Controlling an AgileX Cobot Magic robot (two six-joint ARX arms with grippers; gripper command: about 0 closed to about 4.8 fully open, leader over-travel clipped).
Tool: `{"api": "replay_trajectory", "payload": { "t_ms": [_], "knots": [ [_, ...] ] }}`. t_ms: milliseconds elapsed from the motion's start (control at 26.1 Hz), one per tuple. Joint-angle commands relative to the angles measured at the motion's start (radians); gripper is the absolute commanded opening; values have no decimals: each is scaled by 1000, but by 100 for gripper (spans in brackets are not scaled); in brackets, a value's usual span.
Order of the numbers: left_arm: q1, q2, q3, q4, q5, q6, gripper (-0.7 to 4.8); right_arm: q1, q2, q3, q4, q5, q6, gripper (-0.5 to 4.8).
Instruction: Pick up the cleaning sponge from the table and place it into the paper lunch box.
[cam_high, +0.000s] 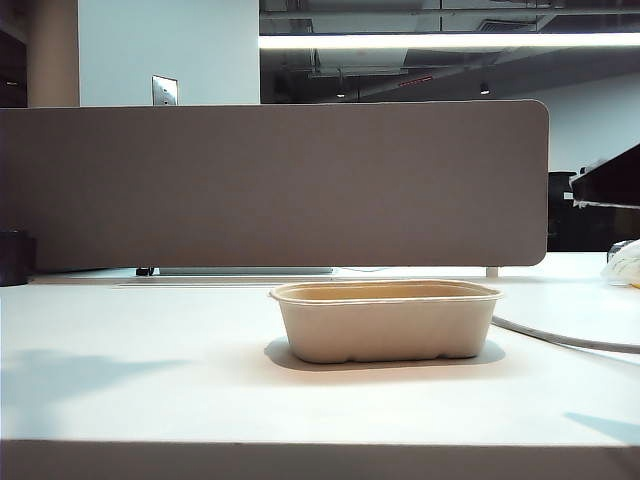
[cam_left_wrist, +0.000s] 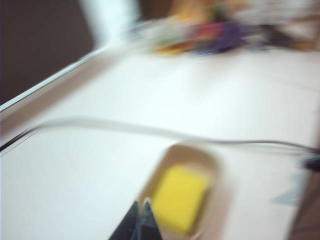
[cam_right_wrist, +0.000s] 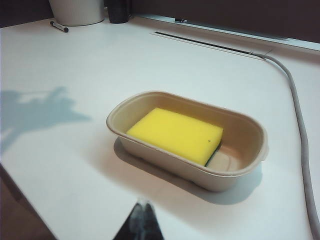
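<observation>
The left pincer (cam_left_wrist: 139, 212), tips nearly together, hangs above the paper lunch box (cam_left_wrist: 214, 165) in a blurred wrist view. The right pincer (cam_right_wrist: 144, 209), tips together, sits near the box. The cleaning sponge (cam_right_wrist: 175, 134) lies yellow-side up inside the paper lunch box (cam_right_wrist: 239, 169), center of the white desk (cam_high: 140, 370).

Blurred: cleaning sponge (cam_left_wrist: 179, 198) inside paper lunch box (cam_left_wrist: 212, 165); left end effector (cam_left_wrist: 140, 209) nearly shut above.
</observation>
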Motion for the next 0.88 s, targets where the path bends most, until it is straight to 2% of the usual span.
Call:
{"api": "replay_trajectory", "payload": {
  "t_ms": [38, 192, 422, 537, 728, 882],
  "knots": [
    [171, -149, -46, -143, -56, -47, -5, 0, 0, 1, 11, 1, 0, -5],
    [321, -362, -171, -89, -311, -72, -5, 0, 0, 1, 10, 1, 0, -5],
    [480, -665, -414, 12, -491, -190, -5, 1, 0, 1, 10, 1, 0, -5],
    [520, -763, -523, 37, -457, -261, -5, 1, 0, 1, 10, 2, 0, -5],
    [529, -870, -725, 180, -397, -341, -5, 1, 0, 1, 11, 1, 0, -5],
    [525, -913, -858, 292, -373, -365, -5, 1, 0, 1, 11, 1, 0, -5]
  ]
}}
